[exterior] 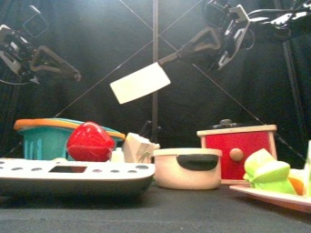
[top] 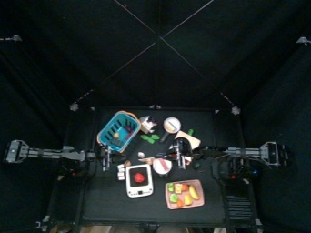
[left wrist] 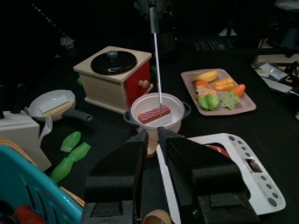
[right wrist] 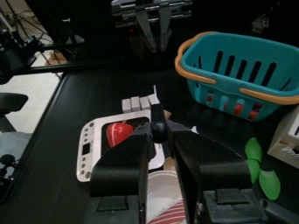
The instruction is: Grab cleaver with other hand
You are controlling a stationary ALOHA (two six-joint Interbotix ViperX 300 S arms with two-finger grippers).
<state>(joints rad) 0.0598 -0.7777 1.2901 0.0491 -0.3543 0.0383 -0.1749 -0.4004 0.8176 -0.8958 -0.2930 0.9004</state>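
Observation:
The cleaver point(exterior: 141, 82) has a white blade and a dark handle. It hangs in the air above the table's middle, blade down to the left. My right gripper point(exterior: 223, 38) is shut on its handle at the upper right. In the right wrist view the jaws point(right wrist: 160, 133) close on the handle, and the blade shows edge-on as a thin line. In the left wrist view the cleaver point(left wrist: 156, 48) is a thin line ahead. My left gripper point(left wrist: 155, 145) is open and empty, short of the cleaver. It hangs at the upper left in the front view point(exterior: 46, 60).
Below stand a white toy cooktop bearing a red fruit point(exterior: 87, 144), a teal basket point(right wrist: 239, 68), a white pot point(left wrist: 158, 112) holding a striped slice, a red wooden box point(exterior: 238, 151) and a plate of vegetables point(left wrist: 222, 89). Green pods point(left wrist: 68, 149) lie by a white knife block.

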